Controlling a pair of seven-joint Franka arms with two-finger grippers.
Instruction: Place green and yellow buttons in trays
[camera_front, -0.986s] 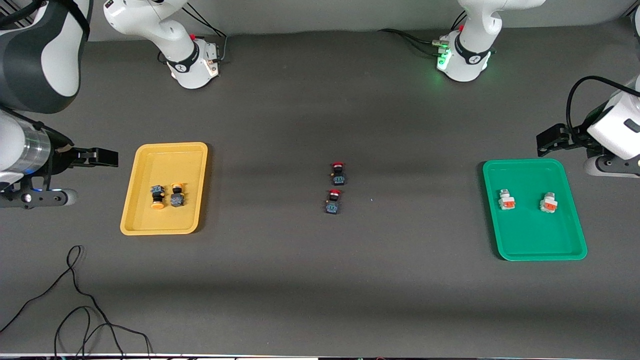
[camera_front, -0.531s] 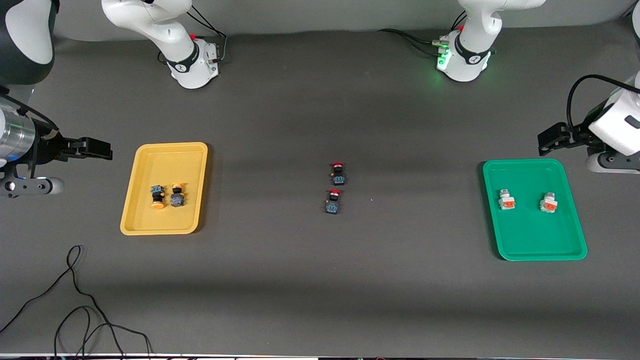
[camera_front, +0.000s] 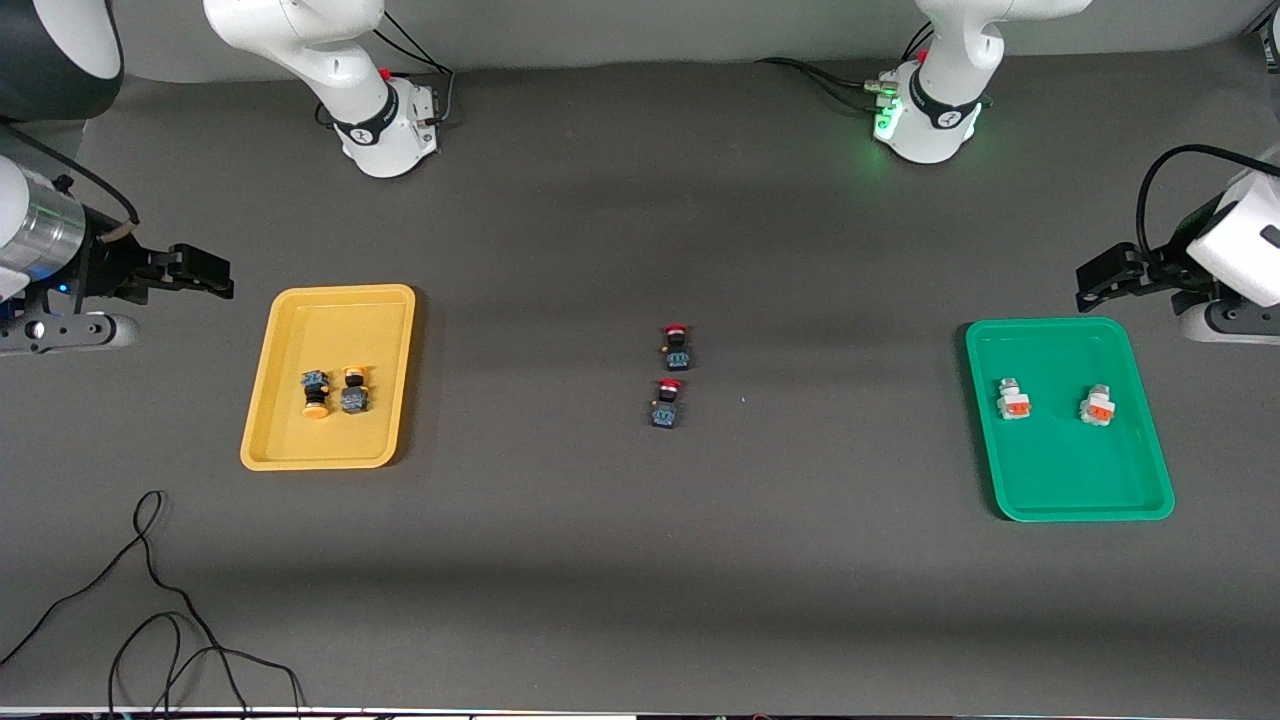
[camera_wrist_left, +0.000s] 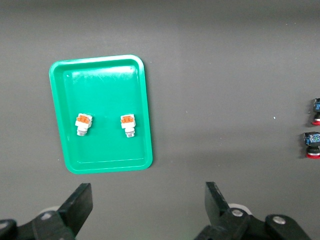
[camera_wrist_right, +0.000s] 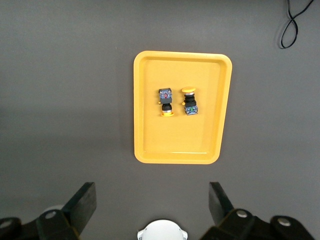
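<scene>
Two yellow-capped buttons (camera_front: 314, 392) (camera_front: 353, 389) lying side by side inside the yellow tray (camera_front: 300, 456), near its middle, close together but apart, caps pointing in opposite directions. Seen the same in the right wrist view: buttons (camera_wrist_right: 165, 102) (camera_wrist_right: 189, 101), tray (camera_wrist_right: 145, 125). Two whitish buttons (camera_front: 1012, 398) (camera_front: 1097, 405) with orange patches lying in the green tray (camera_front: 1080, 500), well apart from each other, in the half of the tray farther from the front camera. Also visible in the left wrist view: buttons (camera_wrist_left: 83, 123) (camera_wrist_left: 128, 124), tray (camera_wrist_left: 100, 162). Small details on all four bodies too small to make out.

In the middle of the table (camera_front: 640, 560), two dark buttons with red caps (camera_front: 677, 346) (camera_front: 667, 403), one just nearer to the front camera than the other, well apart from both trays. In the left wrist view only at the picture's edge, partly cut off (camera_wrist_left: 316, 111) (camera_wrist_left: 312, 145).

Right gripper (camera_front: 205, 272) up in the air, over bare table just past the yellow tray toward the right arm's end, fingers (camera_wrist_right: 80, 207) spread wide with nothing between. Left gripper (camera_front: 1100, 278) over the table beside the green tray's corner toward the left arm's end, fingers (camera_wrist_left: 77, 210) also spread wide, empty. Both arms partly cut off at the edges of the front view.

A loose black cable (camera_front: 150, 600) lying on the table near the front camera, at the right arm's end, running out of the picture.
</scene>
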